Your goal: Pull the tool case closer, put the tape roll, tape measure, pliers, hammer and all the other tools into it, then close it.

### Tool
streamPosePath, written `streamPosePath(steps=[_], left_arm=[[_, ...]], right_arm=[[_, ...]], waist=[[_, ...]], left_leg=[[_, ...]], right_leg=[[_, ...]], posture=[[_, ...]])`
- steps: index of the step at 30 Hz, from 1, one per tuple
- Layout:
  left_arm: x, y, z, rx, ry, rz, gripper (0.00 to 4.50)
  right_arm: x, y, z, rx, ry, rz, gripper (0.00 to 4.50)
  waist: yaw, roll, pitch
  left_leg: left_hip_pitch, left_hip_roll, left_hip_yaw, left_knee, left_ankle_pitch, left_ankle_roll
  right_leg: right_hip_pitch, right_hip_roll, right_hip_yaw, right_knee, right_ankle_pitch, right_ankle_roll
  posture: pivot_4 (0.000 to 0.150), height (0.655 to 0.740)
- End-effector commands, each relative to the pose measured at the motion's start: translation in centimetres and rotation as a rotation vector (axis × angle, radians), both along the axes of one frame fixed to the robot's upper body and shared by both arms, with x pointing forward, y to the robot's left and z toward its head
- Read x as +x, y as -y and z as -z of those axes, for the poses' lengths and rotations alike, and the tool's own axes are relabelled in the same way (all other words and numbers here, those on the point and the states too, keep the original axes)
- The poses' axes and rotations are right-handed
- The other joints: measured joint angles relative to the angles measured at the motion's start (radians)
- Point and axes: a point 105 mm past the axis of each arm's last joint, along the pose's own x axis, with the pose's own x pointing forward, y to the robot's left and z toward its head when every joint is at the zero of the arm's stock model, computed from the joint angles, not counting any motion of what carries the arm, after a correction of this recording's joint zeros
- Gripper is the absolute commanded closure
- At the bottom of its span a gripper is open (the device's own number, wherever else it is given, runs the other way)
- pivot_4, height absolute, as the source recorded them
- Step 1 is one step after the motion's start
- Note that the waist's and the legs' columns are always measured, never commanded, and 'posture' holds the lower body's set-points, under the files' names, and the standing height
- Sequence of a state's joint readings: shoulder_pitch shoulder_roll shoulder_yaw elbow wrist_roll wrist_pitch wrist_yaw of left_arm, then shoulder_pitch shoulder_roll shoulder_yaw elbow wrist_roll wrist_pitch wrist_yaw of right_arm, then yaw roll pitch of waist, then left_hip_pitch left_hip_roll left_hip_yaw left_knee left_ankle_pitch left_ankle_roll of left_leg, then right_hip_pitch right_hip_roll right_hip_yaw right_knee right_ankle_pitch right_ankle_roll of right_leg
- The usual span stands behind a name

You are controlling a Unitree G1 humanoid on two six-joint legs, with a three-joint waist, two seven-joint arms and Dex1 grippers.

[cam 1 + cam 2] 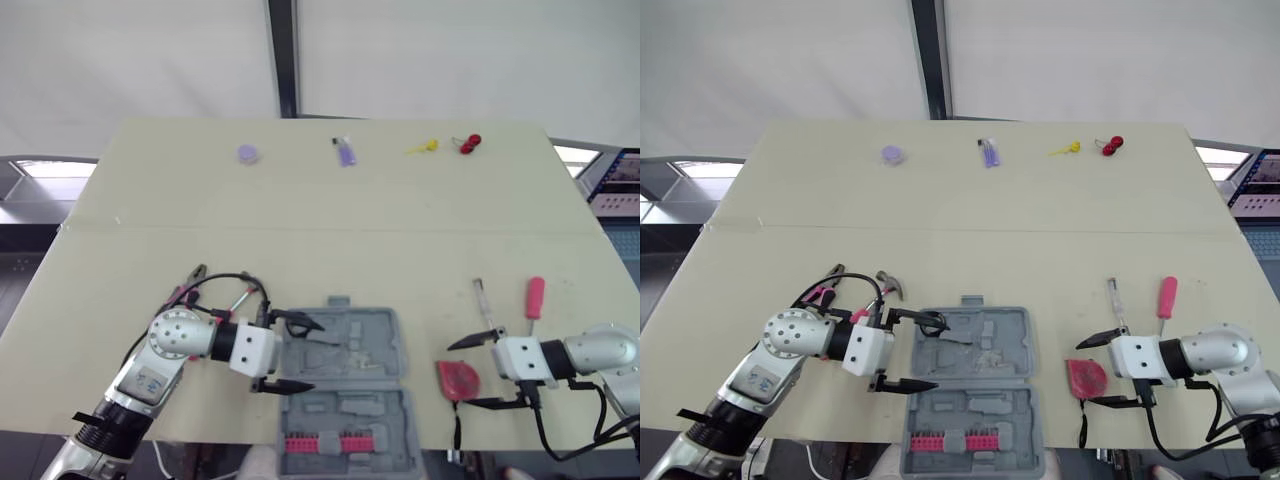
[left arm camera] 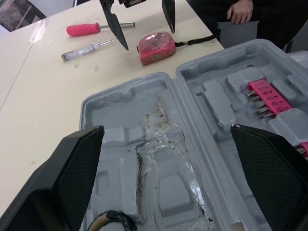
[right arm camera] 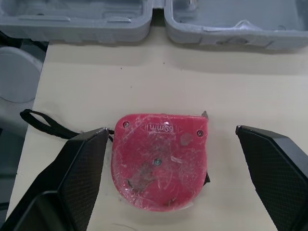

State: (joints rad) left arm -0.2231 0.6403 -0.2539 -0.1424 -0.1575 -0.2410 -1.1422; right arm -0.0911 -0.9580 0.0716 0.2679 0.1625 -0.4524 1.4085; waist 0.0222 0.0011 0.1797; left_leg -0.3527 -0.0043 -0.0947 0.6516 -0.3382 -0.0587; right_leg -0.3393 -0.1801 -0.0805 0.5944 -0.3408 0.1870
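The grey tool case (image 1: 345, 385) lies open at the near edge of the table, a row of red bits (image 1: 325, 443) in its near half. My left gripper (image 1: 312, 355) is open over the case's left part, next to a black tape roll (image 1: 931, 320) lying in the tray (image 2: 144, 159). Beyond that arm lie the pliers (image 1: 186, 290) and the hammer (image 1: 890, 286). My right gripper (image 1: 460, 374) is open with its fingers on either side of the red tape measure (image 3: 159, 163), which rests on the table right of the case.
A red-handled screwdriver (image 1: 535, 297) and a clear-handled one (image 1: 483, 300) lie just beyond the right gripper. Small items sit along the far edge: a purple disc (image 1: 247, 153), a purple piece (image 1: 344, 152), a yellow piece (image 1: 422, 147), a red piece (image 1: 468, 143). A person's hand (image 2: 240, 9) rests beyond the table's near edge.
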Motion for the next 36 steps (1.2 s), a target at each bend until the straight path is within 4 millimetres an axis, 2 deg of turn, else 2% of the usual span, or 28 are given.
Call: streamPosePath(steps=[1, 17, 20, 22, 26, 29, 32, 36], left_arm=[[0.0, 0.3, -0.5, -0.015, 0.02, 0.005, 0.0], [0.1, 0.1, -0.5, -0.005, 0.02, -0.002, 0.0], [0.1, 0.1, -0.5, -0.004, 0.02, -0.003, 0.0], [0.1, 0.1, -0.5, -0.003, 0.019, -0.002, 0.0], [0.1, 0.2, -0.5, -0.009, 0.016, -0.006, 0.0], [0.2, 0.2, -0.8, -0.037, 0.006, -0.027, 0.0], [0.6, -0.1, -1.6, -0.093, -0.017, -0.091, 0.0], [1.4, -0.6, -2.0, -0.162, -0.065, -0.181, 0.0]], right_arm=[[-0.2, 0.2, 0.5, -0.01, 0.012, -0.004, 0.02], [0.1, 0.7, 2.4, -0.015, -0.012, 0.051, 0.02], [0.2, 0.7, 2.4, -0.014, -0.009, 0.054, 0.8], [0.2, 0.7, 2.5, -0.014, -0.009, 0.055, 1.61], [0.5, 0.8, 2.3, -0.008, -0.002, 0.079, 1.62], [1.1, 0.3, 0.4, -0.006, 0.009, 0.091, 1.62], [2.7, -2.0, -3.6, 0.024, 0.076, 0.119, 1.62], [3.4, -4.9, -6.8, -0.086, 0.104, 0.121, 1.62]], waist=[[0.0, 0.0, 0.0], [-0.001, 0.0, 0.0], [-0.001, 0.0, 0.0], [-0.003, 0.0, 0.0], [-0.006, 0.0, 0.0], [-0.006, 0.0, 0.0], [-0.01, 0.003, 0.0], [-0.008, 0.004, 0.0]], left_leg=[[0.0, 0.0, 0.0, 0.0, 0.0, 0.0], [0.0, 0.0, 0.0, 0.0, 0.0, 0.0], [0.0, 0.0, 0.0, 0.0, 0.0, 0.0], [0.0, 0.0, 0.0, 0.001, 0.0, 0.0], [0.001, 0.0, 0.001, 0.0, 0.0, 0.0], [0.0, 0.0, 0.001, 0.001, 0.0, 0.0], [0.0, 0.0, 0.001, 0.0, 0.0, 0.0], [0.0, 0.0, 0.001, 0.0, 0.0, 0.0]], right_leg=[[0.0, 0.0, 0.0, 0.0, 0.0, 0.0], [0.0, 0.0, 0.0, 0.0, 0.0, 0.0], [0.0, 0.0, 0.0, 0.0, 0.0, 0.0], [0.001, 0.0, 0.0, 0.0, 0.0, 0.0], [0.0, 0.0, 0.001, 0.0, 0.001, 0.0], [0.0, 0.0, 0.001, 0.0, 0.001, 0.0], [-0.001, 0.0, 0.001, 0.0, 0.001, 0.0], [-0.001, 0.0, 0.001, 0.0, 0.001, 0.0]], posture=[[0.15, 0.74], [0.15, 0.74], [0.15, 0.74], [0.15, 0.74], [0.15, 0.74], [0.15, 0.74], [0.15, 0.74], [0.15, 0.74]])
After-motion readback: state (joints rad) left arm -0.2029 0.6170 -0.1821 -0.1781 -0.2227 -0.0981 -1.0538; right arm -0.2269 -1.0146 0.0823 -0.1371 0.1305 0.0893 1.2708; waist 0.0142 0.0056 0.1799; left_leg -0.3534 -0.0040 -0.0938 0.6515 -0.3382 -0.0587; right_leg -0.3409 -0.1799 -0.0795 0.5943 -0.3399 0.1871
